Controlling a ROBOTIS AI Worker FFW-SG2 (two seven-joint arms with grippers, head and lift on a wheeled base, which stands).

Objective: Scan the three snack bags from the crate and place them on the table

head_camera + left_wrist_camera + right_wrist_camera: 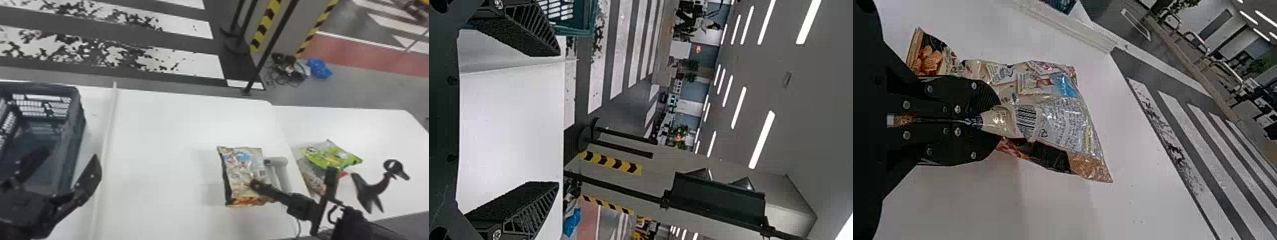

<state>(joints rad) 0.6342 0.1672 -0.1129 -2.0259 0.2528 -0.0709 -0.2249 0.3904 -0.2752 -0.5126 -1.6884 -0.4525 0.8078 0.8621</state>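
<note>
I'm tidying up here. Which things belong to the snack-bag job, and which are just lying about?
Job:
- crate
- table
- tan bag in the right tool
- green bag
- third bag, partly beneath it
- grey device, probably the scanner

Lying about:
- tangled cables, floor
- blue bundle, floor

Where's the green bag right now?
Head view, right side: the green bag lies on the right-hand table, partly over another bag, to the right of the held bag in the right gripper.
</note>
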